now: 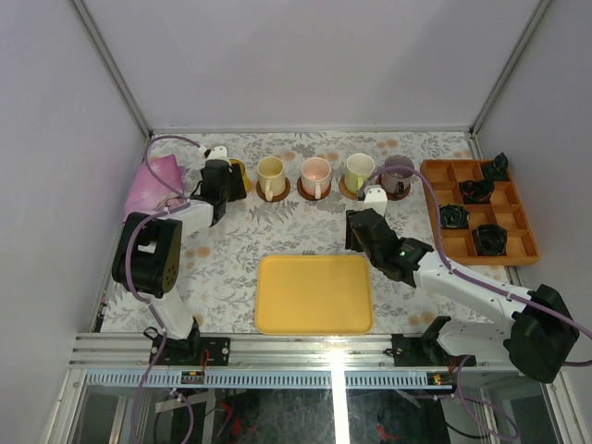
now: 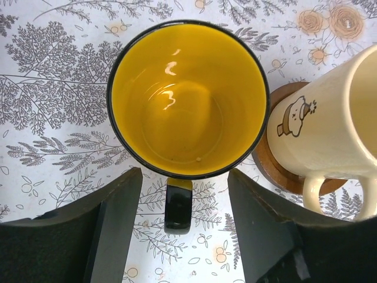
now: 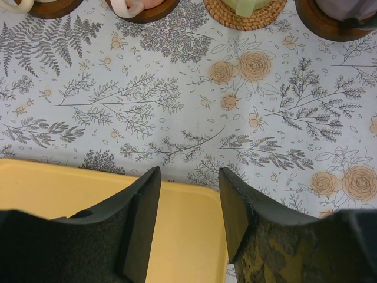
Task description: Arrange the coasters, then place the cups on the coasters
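Note:
Five cups stand in a row at the back. In the left wrist view the yellow cup (image 2: 188, 97) is seen from above, its black handle (image 2: 178, 203) between the fingers of my left gripper (image 2: 184, 175), which is open and clear of the handle on both sides. What lies under this cup is hidden. Beside it the cream cup (image 2: 330, 118) sits on a dark brown coaster (image 2: 277, 171). The pink cup (image 1: 315, 173), pale green cup (image 1: 359, 169) and purple-grey cup (image 1: 398, 173) each sit on a coaster. My right gripper (image 3: 189, 174) hangs open and empty over the yellow tray's far right corner.
The flat yellow tray (image 1: 313, 293) lies at the front middle. An orange compartment box (image 1: 478, 211) with small black objects stands at the right. A pink bag (image 1: 157, 185) rests at the left edge behind my left arm. A tan woven coaster (image 3: 244, 17) shows under the green cup.

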Controlling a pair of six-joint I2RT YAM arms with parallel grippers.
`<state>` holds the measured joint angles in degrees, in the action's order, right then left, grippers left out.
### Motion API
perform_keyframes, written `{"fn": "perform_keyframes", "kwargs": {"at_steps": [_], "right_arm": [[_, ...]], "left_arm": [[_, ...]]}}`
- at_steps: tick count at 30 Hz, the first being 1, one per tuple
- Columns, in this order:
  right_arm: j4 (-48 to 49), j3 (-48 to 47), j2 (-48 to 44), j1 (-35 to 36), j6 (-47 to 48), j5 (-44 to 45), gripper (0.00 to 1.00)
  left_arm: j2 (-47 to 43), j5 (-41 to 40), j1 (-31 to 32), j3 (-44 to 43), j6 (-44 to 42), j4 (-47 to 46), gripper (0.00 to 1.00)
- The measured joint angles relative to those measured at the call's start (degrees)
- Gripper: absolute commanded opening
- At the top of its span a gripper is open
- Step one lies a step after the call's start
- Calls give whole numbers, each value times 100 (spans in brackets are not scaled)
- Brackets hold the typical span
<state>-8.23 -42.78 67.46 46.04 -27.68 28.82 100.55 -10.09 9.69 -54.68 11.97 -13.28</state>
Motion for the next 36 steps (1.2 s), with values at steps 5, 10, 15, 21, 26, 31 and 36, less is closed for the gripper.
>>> {"fn": "perform_keyframes", "kwargs": {"at_steps": [5,10,15,21,26,31,36], "right_arm": [[0,0,-4,0,-4,-2,51],[0,2,-35,0,-33,-4,51],[0,9,-61,0,-70,-9,51],[2,35,-94,0,-98,-107,51],[2,35,-98,0,-118,-214,51],[4,35,-98,0,-129,-299,51],[4,33,-98,0,-129,-302,51]], "left_arm": [[-232,-2,0,17,17,0,61],[-400,-35,0,24,20,0,61],[-439,-46,0,111,35,46,61],[-485,-131,0,238,103,162,60],[-581,-256,0,348,127,251,60],[-616,-398,0,372,127,284,60],[-623,-505,0,372,129,319,60]]}}
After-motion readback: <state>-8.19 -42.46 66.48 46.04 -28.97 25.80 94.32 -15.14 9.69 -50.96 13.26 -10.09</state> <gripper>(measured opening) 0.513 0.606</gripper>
